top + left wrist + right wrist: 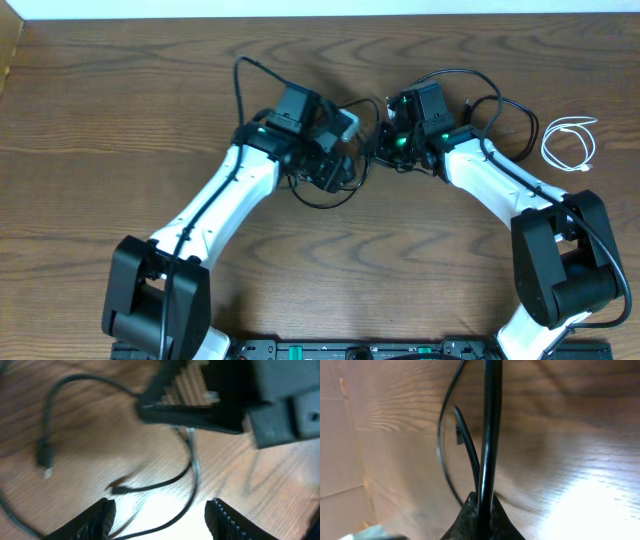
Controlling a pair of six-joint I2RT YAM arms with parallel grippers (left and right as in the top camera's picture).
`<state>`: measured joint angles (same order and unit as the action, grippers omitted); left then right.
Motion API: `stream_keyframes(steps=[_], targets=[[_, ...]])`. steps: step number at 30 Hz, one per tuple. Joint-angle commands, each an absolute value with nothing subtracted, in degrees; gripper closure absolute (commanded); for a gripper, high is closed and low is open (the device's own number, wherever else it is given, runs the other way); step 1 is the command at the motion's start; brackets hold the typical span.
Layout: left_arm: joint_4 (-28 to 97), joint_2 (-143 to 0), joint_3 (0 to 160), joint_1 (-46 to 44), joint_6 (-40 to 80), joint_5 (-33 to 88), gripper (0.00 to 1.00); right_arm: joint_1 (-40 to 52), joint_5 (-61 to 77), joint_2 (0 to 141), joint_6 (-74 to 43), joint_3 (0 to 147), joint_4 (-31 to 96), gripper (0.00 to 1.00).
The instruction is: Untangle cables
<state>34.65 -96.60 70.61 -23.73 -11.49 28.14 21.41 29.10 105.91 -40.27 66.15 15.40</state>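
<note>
The black cable [172,480] lies in loose curves on the wooden table, with a small plug end [45,457] off to the left. My left gripper [160,520] is open well above the table, and a strand of the black cable runs between its fingers [100,517] untouched. My right gripper [482,502] is shut on the black cable [490,435], which rises straight from its tips. From overhead, both grippers meet at the table's middle, left [338,168] and right [380,145], with a cable loop [322,206] below them. The white cable [568,142] lies coiled apart at the far right.
Thicker black arm wires arch over each wrist, the left arm's wire [245,75] and the right arm's wire [500,110]. The right arm's gripper body [200,410] fills the top of the left wrist view, close ahead. The table's back edge [320,12] runs along the top.
</note>
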Motion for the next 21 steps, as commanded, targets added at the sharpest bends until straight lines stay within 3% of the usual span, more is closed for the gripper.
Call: stream_keyframes(steps=[1,5,10,16,21], targets=[[35.0,-96.5,70.6,-20.0,-6.4,27.8,0.38,21.9,23.9,106.1,-34.1,65.8,16.2,0.99],[36.1,-96.6,70.6,-14.9,-2.0,27.8,0.37,21.8,19.4,106.1,-30.2,65.8,17.0,0.99],[39.1,-96.6,70.6,-10.1,-1.4,27.8,0.05,21.4,20.4,105.9,-25.3,66.1,14.8,0.99],[40.5,-96.6,70.6,-7.7,-1.4,27.8,0.03,17.9,41.3,103.2,-21.0,67.5,1.7,0.99],[40.5,-96.6,70.6,-7.7,-1.4,27.8,0.03,14.2,43.7,99.9,-22.3,67.5,-7.5,0.99]])
